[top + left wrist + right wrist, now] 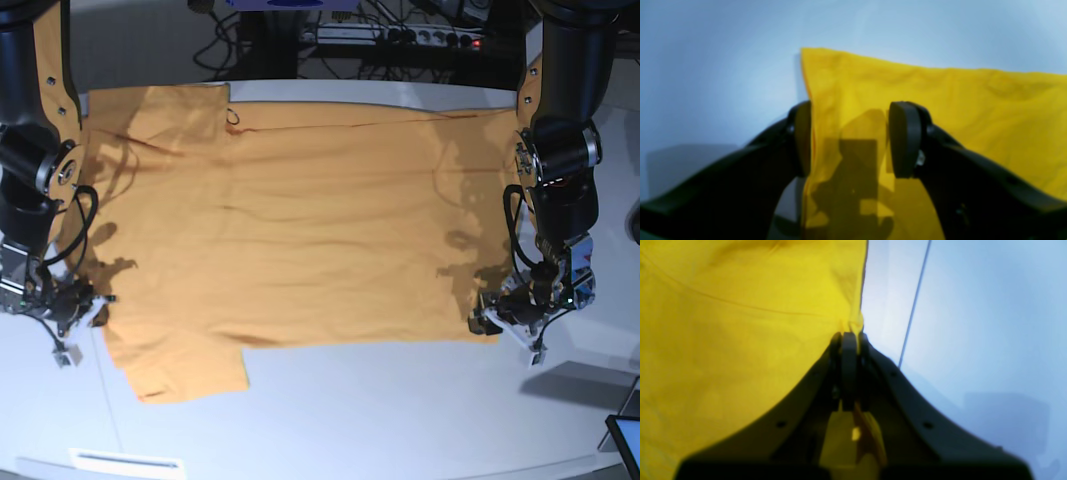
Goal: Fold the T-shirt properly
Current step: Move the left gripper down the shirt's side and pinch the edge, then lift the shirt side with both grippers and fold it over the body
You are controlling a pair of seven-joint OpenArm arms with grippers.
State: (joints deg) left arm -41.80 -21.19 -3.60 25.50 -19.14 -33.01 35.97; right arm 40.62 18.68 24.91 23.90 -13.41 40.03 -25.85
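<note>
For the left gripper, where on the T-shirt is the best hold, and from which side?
Grip the T-shirt at its near corner on the left arm's side, at the hem edge, coming in from off the cloth. The shirt lies flat on the table, so only an edge offers anything to pinch. The left gripper already straddles that edge, open; the right gripper is shut on the opposite edge.

The black left end effector (849,140) hangs low from its bent arm, its two rounded pads (903,140) standing apart. The black right end effector (849,340) also sits low, pads pressed together, pinching a yellow cloth edge (855,323).
</note>
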